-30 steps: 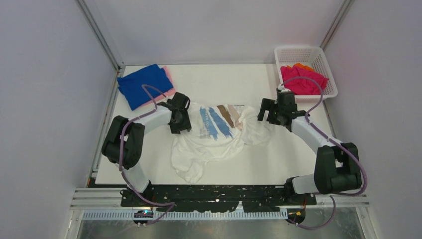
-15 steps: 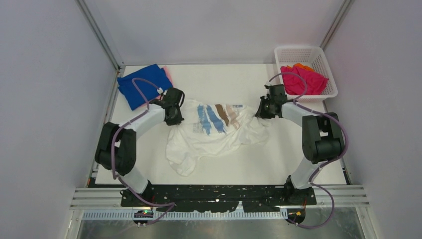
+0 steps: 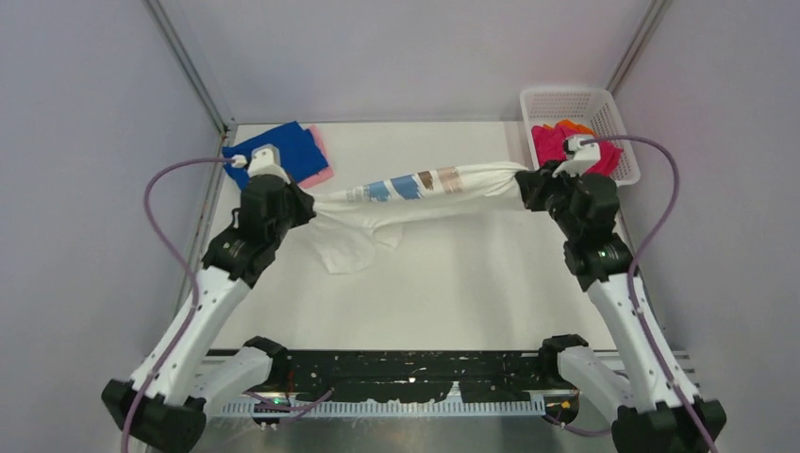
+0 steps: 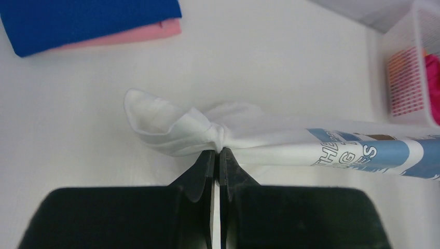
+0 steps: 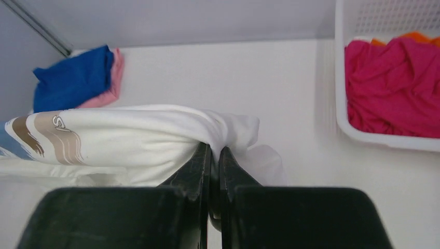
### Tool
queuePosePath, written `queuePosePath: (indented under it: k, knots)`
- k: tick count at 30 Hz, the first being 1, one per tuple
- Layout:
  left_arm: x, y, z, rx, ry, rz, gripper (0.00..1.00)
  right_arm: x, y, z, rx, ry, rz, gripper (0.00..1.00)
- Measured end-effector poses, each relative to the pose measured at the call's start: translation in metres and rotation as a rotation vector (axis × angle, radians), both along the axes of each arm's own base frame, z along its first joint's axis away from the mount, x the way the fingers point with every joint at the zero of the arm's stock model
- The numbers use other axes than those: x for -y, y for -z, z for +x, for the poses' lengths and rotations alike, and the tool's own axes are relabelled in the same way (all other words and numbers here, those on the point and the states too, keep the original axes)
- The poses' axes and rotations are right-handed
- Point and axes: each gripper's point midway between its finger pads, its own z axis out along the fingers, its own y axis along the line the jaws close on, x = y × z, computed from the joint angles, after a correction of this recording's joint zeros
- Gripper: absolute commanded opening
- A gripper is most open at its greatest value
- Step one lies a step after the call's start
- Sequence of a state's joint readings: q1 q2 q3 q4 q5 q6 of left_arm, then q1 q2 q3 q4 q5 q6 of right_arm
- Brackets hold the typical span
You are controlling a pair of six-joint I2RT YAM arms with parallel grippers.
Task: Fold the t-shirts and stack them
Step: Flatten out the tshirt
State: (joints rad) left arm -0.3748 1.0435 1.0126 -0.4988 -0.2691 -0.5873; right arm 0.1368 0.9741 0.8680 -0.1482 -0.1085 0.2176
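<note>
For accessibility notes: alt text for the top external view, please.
The left arm and right arm stretch a white printed t-shirt taut between them, each gripping one end. A folded blue shirt lies far left; a white basket holding magenta cloth stands far right.

One shirt [image 3: 415, 186] between left hand [image 3: 309, 200] and right hand [image 3: 522, 179], folded shirts [image 3: 283, 151] far-left, basket [image 3: 566, 92] far-right.

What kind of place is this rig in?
Probably a lab robot cell, not a home: white table enclosed by blank grey panels on aluminium framing, with t-shirts in a mesh basket.
</note>
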Motion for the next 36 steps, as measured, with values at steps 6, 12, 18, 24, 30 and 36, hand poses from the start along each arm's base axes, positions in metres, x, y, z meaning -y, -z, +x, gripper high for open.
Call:
queuePosePath:
  k: [6,12,18,24,30,36]
  knots:
    - [-0.014,-0.114,-0.064,0.383,0.062,-0.154,0.00,0.007,-0.111,-0.087,0.361,-0.028,0.044,0.05]
    - [-0.016,-0.157,-0.109,0.553,0.149,-0.235,0.00,0.007,-0.155,-0.145,0.499,-0.076,0.068,0.05]
    - [-0.006,-0.116,-0.076,0.410,0.126,-0.182,0.00,0.016,-0.108,-0.124,0.336,0.001,0.068,0.05]
    - [0.006,-0.013,0.003,0.076,0.045,-0.042,0.17,0.026,0.006,-0.052,-0.010,0.123,0.005,0.19]
    - [-0.001,0.110,0.093,-0.314,-0.029,0.053,0.99,0.046,0.149,0.009,-0.456,0.264,-0.138,0.99]
    - [-0.013,0.110,0.128,-0.334,-0.072,0.036,1.00,0.063,0.145,0.049,-0.478,0.374,-0.185,0.96]
